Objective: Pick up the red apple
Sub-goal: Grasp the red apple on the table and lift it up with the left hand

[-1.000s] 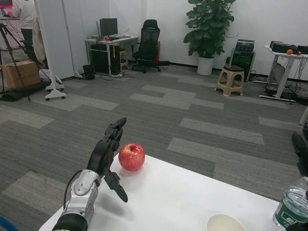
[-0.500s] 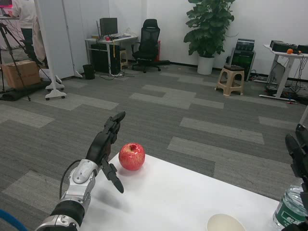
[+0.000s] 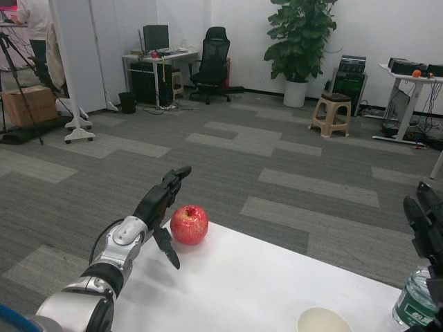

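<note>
The round red apple point(image 3: 189, 225) sits near the white worktop's point(image 3: 249, 290) far left corner. The left hand point(image 3: 160, 207) has edged closer, fingers spread beside it, not gripping.

We see a white table point(image 3: 263, 290) with a pale bowl point(image 3: 322, 321) at its near edge and a water bottle point(image 3: 415, 301) at far right. Beyond stand a black office chair point(image 3: 213, 63), a potted plant point(image 3: 299, 45), a tan stool point(image 3: 331, 114) and a cardboard box point(image 3: 29, 106).
</note>
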